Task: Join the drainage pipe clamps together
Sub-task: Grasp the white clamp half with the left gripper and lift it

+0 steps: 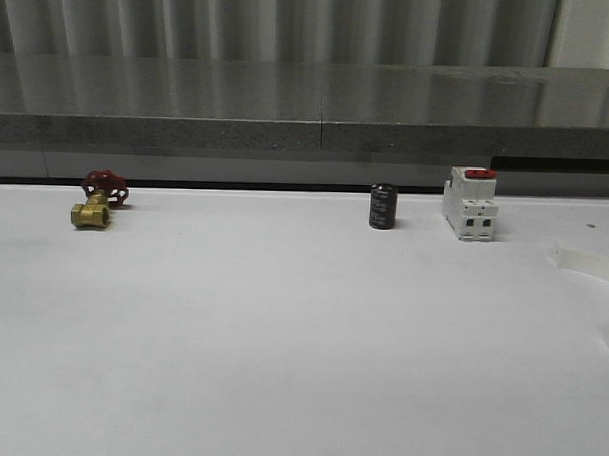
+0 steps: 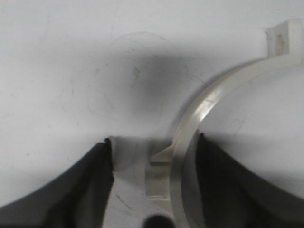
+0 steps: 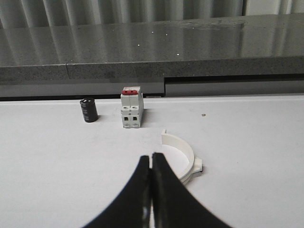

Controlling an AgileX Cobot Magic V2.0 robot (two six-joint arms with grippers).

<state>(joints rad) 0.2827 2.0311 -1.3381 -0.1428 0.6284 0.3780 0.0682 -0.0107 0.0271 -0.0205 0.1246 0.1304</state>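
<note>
One drainage pipe clamp, a white half-ring with an end tab and an outer lug, lies flat on the white table. My left gripper is open and straddles it: the band runs close along one finger and the lug sits in the gap. A second half-ring clamp lies just beyond my right gripper, whose black fingers are shut with nothing between them. In the front view a clamp shows at the right edge of the table, partly cut off.
A white breaker with a red switch and a small black cylinder stand near the table's back edge. A brass valve with a red handle lies at the back left. A grey ledge runs behind the table.
</note>
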